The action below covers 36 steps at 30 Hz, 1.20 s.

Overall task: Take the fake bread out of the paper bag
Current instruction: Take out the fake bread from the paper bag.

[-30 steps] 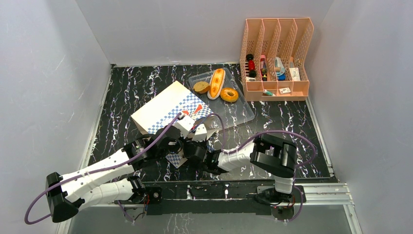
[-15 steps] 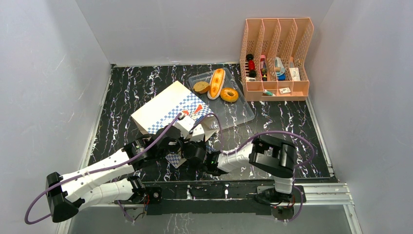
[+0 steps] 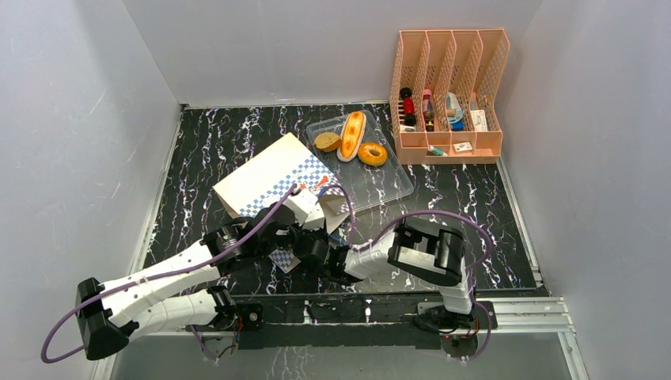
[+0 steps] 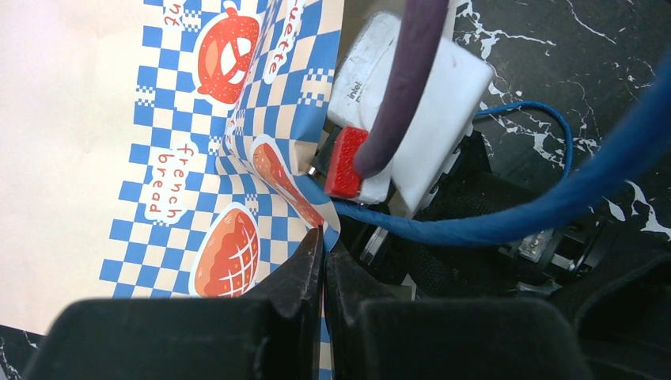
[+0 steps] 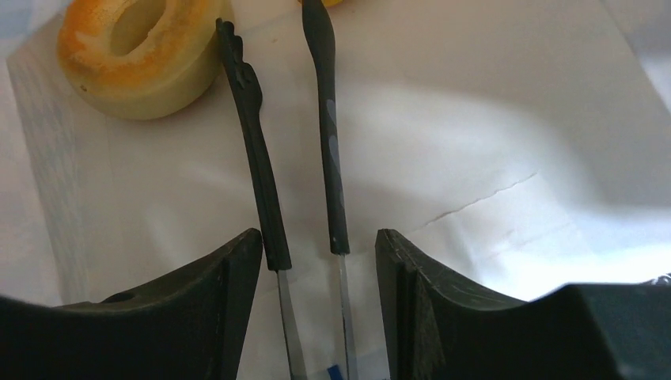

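Observation:
The paper bag [image 3: 269, 180] lies on its side in the middle of the table, mouth toward the arms. My left gripper [image 4: 323, 241] is shut on the checkered rim of the paper bag [image 4: 198, 158], next to a blue camera cable of the right wrist. My right gripper [image 5: 318, 237] is inside the bag, its jaws apart around thin black-tipped tongs [image 5: 253, 158] that point forward. A golden ring donut [image 5: 138, 51] lies on the white bag floor, just left of the tong tips and not between them. A roll [image 3: 327, 142], a long bun [image 3: 352, 135] and a donut [image 3: 372, 153] lie outside the bag.
The three pastries outside lie on a clear plastic tray [image 3: 388, 186] behind the bag. A peach desk organizer [image 3: 447, 87] with small items stands at the back right. The right wrist's white camera housing [image 4: 411, 103] sits close to the bag mouth. Grey walls enclose the table.
My right arm has pushed further left and deeper into the bag mouth. The bag's open flap has lifted a little. The left gripper keeps its hold on the rim.

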Motion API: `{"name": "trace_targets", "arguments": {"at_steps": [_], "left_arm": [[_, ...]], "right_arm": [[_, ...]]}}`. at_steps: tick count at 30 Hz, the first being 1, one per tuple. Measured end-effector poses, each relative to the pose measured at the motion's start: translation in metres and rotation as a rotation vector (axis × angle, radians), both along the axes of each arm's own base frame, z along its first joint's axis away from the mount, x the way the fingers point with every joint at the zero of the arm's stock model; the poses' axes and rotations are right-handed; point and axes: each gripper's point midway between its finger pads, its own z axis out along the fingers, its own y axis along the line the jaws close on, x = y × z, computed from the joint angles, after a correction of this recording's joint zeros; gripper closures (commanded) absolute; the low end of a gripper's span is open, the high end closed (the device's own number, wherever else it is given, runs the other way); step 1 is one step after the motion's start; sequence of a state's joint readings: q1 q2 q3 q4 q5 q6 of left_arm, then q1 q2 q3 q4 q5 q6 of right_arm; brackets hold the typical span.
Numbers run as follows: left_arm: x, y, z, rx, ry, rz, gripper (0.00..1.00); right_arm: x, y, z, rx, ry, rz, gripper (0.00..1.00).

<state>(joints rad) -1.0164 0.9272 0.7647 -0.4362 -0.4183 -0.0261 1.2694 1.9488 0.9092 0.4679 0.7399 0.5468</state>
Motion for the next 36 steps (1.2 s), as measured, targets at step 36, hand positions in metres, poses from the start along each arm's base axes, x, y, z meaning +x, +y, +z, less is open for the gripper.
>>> {"name": "trace_targets", "arguments": {"at_steps": [36], "left_arm": [[-0.002, 0.002, 0.017, -0.083, -0.029, 0.019, 1.0]], "right_arm": [[-0.024, -0.005, 0.009, 0.755, 0.481, -0.03, 0.69]]}}
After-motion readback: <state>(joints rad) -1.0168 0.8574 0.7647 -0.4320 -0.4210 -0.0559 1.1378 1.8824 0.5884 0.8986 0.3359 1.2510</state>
